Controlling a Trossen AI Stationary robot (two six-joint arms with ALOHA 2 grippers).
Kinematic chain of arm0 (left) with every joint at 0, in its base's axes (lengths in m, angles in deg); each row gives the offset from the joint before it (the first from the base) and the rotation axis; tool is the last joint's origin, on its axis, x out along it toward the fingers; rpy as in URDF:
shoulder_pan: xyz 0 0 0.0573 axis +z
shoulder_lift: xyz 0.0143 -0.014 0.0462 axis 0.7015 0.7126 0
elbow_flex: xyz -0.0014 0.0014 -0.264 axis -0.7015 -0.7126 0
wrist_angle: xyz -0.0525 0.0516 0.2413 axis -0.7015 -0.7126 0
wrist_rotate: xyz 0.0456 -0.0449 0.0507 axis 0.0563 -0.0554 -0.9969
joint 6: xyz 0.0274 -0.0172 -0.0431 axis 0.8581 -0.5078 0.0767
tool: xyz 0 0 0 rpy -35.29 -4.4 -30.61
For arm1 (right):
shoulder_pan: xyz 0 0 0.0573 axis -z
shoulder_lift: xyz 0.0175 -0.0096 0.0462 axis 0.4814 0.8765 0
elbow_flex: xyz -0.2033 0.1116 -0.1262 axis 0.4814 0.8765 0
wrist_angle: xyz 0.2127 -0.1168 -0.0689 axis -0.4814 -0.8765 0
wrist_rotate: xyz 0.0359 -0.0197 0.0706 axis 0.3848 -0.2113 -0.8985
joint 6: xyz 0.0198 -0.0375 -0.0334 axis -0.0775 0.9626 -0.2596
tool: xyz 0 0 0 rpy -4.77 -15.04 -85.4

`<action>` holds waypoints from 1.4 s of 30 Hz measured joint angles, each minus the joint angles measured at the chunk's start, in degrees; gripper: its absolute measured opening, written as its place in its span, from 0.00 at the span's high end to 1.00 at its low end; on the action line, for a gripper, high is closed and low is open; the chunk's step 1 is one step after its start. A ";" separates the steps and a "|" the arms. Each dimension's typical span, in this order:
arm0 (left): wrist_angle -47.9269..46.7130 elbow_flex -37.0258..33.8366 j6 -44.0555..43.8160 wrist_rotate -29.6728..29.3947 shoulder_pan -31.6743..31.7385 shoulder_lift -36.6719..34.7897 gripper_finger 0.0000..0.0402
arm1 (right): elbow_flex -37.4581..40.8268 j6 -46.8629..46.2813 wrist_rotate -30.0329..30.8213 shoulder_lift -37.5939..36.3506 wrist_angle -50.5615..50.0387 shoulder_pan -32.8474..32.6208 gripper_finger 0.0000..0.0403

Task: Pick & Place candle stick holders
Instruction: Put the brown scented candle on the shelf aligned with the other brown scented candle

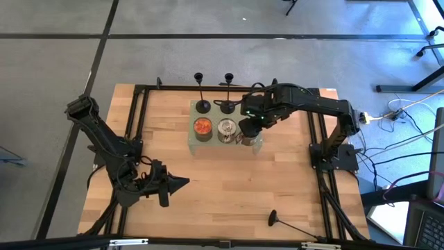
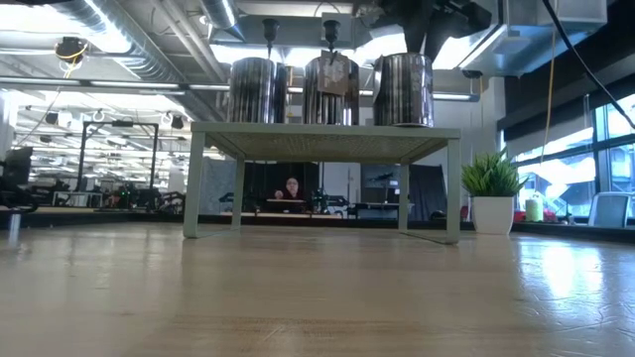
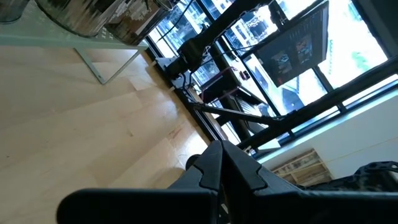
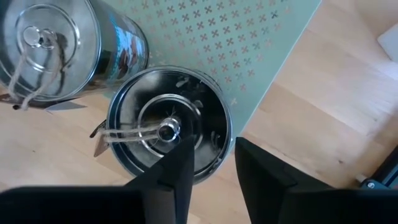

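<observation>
The high view shows a holder [image 1: 272,219] lying at 5 o'clock; two holders [image 1: 202,105] stand on the shelf [image 1: 258,144]. Right gripper [image 4: 214,163], narrowly parted, hovers over a lidded tin [image 4: 168,127]. Left gripper [image 1: 182,183] is closed, empty.

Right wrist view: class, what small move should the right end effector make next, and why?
Probably lift the right end effector clear of the silver can. It hovers open over the lid and holds nothing, while one candle stick holder lies on its side on the table, waiting to be picked.
</observation>
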 joint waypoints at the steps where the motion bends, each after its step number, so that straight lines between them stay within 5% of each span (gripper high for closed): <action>1: 0.00 0.00 0.00 0.00 0.00 0.00 1.00 | 0.00 0.02 0.12 0.00 0.00 0.00 0.71; 10: 0.00 0.00 0.02 0.00 0.00 0.00 1.00 | 0.02 0.23 0.90 0.00 0.00 0.02 0.80; 42: 0.13 0.00 0.07 -0.11 0.00 0.00 1.00 | 3.39 1.34 -1.02 -0.02 0.00 0.76 0.80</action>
